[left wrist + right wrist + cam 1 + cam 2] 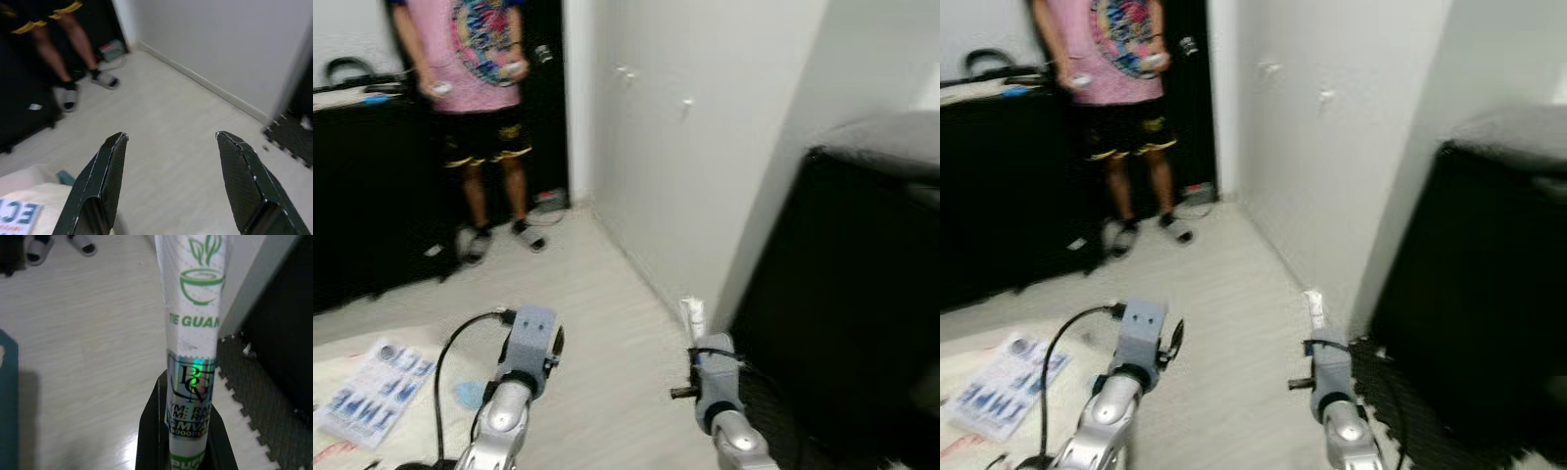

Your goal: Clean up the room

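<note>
Between the right tool's (183, 450) clenched black fingers stands a white tea packet (193, 333) with green print, held upright over the pale floor (597, 323) near the white wall (705, 147). Carrying looks to be the step in hand; next it needs a bin or shelf. Left tool (171, 186) hangs released, empty, near a leaflet (377, 392).

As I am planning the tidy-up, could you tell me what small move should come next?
Probably carry on forward: the right pincer is shut on a white tea packet, the left pincer is open, and no bin is visible on the floor ahead.
</note>
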